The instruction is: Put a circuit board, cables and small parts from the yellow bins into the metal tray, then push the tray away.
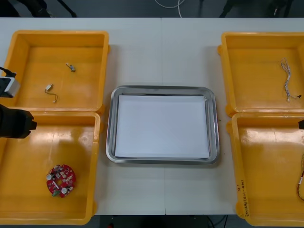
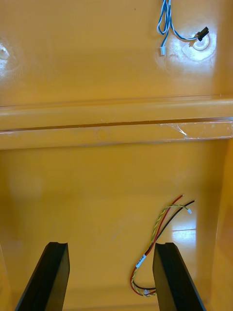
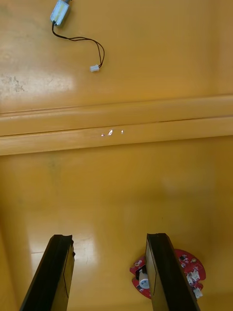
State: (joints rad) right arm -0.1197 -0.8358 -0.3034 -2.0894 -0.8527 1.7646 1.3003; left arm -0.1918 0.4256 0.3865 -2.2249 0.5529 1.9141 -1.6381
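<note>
Nothing loaded yet: the metal tray [image 1: 110, 124] at frame centre sits bare and white inside.
One round red circuit board [image 1: 61, 180] lies lower left and two small metal parts [image 1: 71, 67] upper left. Two cables lie at right (twisted blue and white cable [image 1: 286, 78] upper, red and yellow cable [image 1: 301, 183] lower), across four yellow bins [image 1: 61, 34]. Left gripper [image 3: 110, 272] and right gripper [image 2: 111, 274] hover spread wide, empty; every pick and the push remain.
</note>
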